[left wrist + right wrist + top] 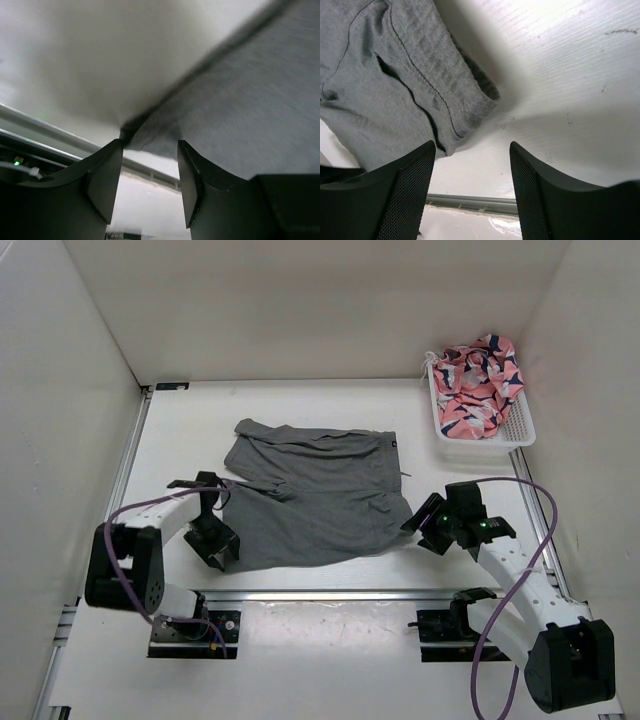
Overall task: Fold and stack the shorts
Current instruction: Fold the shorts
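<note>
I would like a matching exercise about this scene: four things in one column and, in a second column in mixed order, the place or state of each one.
Column one
1. grey shorts
2. pink patterned cloth
3. left gripper
4. right gripper

Column two
A. lying in the white basket at the far right corner
B. open, at the near right corner of the shorts
C. spread out in the middle of the table
D. open, at the near left corner of the shorts

Pairs: 1-C, 2-A, 3-D, 4-B
</note>
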Available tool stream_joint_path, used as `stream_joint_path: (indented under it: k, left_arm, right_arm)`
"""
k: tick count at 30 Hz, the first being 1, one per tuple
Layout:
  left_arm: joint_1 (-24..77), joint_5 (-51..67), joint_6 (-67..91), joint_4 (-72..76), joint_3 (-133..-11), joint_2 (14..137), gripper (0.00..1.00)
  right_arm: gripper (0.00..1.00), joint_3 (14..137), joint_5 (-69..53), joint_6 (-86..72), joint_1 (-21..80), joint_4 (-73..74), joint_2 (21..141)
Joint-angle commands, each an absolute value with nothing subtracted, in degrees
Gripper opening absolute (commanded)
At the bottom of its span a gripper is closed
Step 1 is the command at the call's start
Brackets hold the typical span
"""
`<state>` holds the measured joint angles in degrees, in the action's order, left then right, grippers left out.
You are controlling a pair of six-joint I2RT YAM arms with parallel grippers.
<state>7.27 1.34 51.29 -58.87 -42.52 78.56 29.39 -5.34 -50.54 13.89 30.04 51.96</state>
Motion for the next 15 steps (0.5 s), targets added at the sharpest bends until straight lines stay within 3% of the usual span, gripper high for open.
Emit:
stream_joint_path:
  k: [1,4,7,8,9,11,15]
  left_arm:
    - [8.6,3.4,53.8,-53.6,-39.3,82.1,0.57]
    - [9.1,2.8,54.3,-52.3,-38.7,85.5,0.57]
    - [9.1,2.2,54.3,-52.3,-39.9,86.1,0.50]
    - [9.1,1.5,54.3,-52.3,-39.9,86.1,0.44]
    - [9.1,0.8,54.3,-52.3,-40.5,85.6,0.27]
    - [9.1,0.8,54.3,-52.3,-41.0,85.6,0.10]
    - [9.1,0.8,54.3,-52.9,-41.0,83.2,0.10]
  right_arm:
    - [0.66,30.8,-7.6,-51.3,14.1,30.2,51.2]
    - [0.68,29.4,-9.8,-53.3,14.1,28.0,51.2]
    - [0.68,28.0,-11.5,-54.9,14.1,25.2,51.7]
    - [0.66,27.3,-12.0,-55.5,14.1,24.7,52.2]
    - [0.66,26.5,-12.0,-55.5,14.1,24.1,52.2]
    - [0.63,25.8,-12.0,-56.1,14.1,22.2,53.5]
    - [0.57,23.9,-11.5,-56.7,14.1,18.8,56.5]
